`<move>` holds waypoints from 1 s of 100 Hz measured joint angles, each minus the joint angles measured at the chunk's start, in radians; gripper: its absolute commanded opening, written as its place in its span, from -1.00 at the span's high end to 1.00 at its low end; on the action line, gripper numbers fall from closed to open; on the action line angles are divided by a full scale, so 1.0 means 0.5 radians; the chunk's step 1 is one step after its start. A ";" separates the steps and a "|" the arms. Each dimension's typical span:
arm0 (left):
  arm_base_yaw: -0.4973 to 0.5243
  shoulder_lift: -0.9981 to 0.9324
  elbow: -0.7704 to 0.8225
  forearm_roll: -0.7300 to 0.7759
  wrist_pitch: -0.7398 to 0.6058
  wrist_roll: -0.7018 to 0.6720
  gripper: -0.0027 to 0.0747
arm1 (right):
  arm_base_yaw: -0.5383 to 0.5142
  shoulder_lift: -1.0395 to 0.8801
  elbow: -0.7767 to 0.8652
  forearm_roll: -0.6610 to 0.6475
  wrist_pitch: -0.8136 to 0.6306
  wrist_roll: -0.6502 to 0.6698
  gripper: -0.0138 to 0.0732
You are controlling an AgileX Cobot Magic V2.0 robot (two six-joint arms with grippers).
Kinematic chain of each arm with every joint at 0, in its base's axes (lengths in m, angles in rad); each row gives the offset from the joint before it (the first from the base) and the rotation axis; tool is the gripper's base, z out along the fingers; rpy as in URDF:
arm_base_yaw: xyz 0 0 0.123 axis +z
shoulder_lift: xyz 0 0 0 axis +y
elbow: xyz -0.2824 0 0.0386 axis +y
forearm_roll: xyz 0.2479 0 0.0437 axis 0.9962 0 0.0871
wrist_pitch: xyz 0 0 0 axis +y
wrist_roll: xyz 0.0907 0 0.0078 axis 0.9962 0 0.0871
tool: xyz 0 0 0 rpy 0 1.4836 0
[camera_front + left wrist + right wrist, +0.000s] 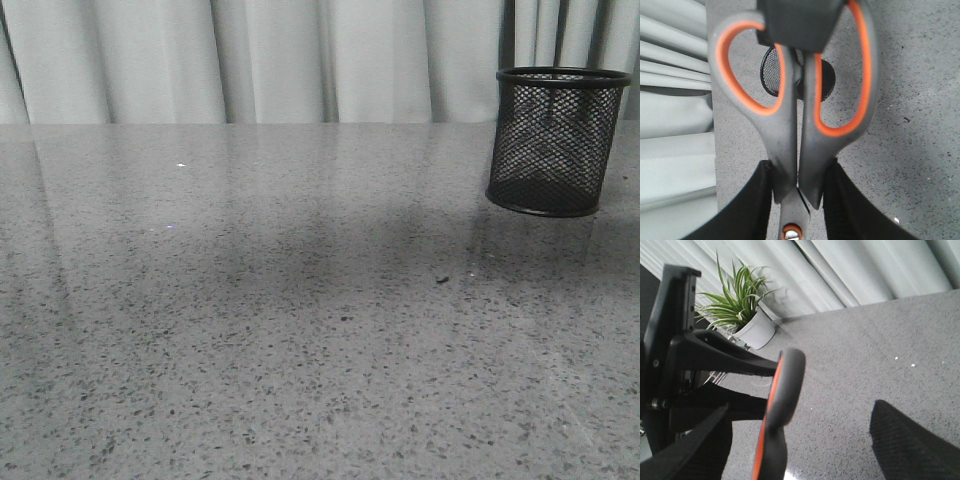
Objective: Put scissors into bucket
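Note:
The scissors [795, 125], with grey handles lined orange, are clamped at the neck just above the pivot screw between the fingers of my left gripper [799, 200]. The finger loops point away from the wrist, high above the table. The black wire-mesh bucket [556, 140] stands upright at the far right of the table and shows small behind the handles in the left wrist view [771, 75]. My right gripper [805, 455] is open, its fingers wide apart on either side of one scissor handle [785, 385], seen edge-on. Neither gripper shows in the front view.
A grey speckled table [300, 330] ends at a pale curtain [300, 60] behind. A potted green plant [740, 305] in a white pot stands on the table near the curtain. The left arm's black frame [675, 365] is close beside the right gripper.

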 measured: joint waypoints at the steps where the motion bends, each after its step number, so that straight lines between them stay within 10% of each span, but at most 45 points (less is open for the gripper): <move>1: 0.000 0.000 -0.001 0.000 0.000 -0.001 0.94 | 0.000 -0.001 0.000 0.000 0.005 0.000 -0.46; 42: 0.000 0.000 -0.004 -0.036 -0.124 -0.005 0.95 | 0.000 0.019 -0.012 0.036 0.085 0.002 0.86; 100: 0.000 0.000 -0.004 -0.119 -0.010 -0.154 -0.25 | 0.000 0.019 -0.015 0.012 0.115 -0.007 0.84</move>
